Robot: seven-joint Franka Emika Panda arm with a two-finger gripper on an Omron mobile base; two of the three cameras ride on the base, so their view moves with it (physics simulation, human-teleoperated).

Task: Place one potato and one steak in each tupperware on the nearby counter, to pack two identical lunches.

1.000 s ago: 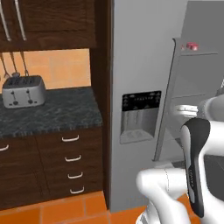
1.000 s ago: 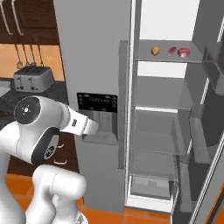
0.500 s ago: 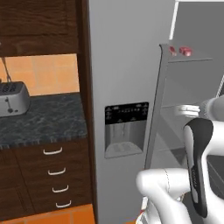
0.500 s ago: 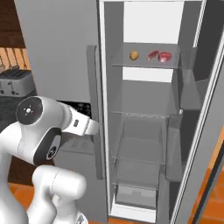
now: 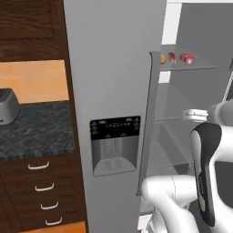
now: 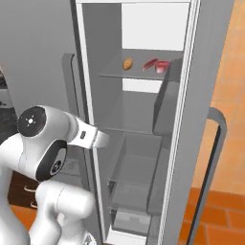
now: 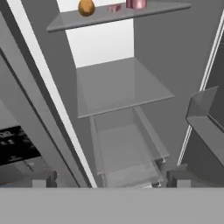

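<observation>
The potato (image 7: 86,7), a small orange-yellow oval, lies on the upper shelf of the open fridge, also seen as potato (image 6: 127,64) and potato (image 5: 163,58). Two red steak pieces (image 6: 158,65) lie just right of it on the same shelf, steak (image 7: 136,4) and steak (image 5: 186,57). My gripper (image 7: 110,179) is open and holds nothing; it hangs well below that shelf, facing the fridge's lower shelves and drawer. The marbled counter (image 5: 36,132) shows at the left. The tupperware is out of view.
The fridge's closed left door with its dispenser (image 5: 113,145) and long handle (image 5: 148,123) stands left of the opening. The open right door (image 6: 206,119) swings out on the right. A toaster (image 5: 7,107) stands on the counter. Glass shelves (image 7: 120,87) lie below the food.
The whole picture has shifted left as the base drove right, so the open fridge now stands straight ahead. The gripper stays open.
</observation>
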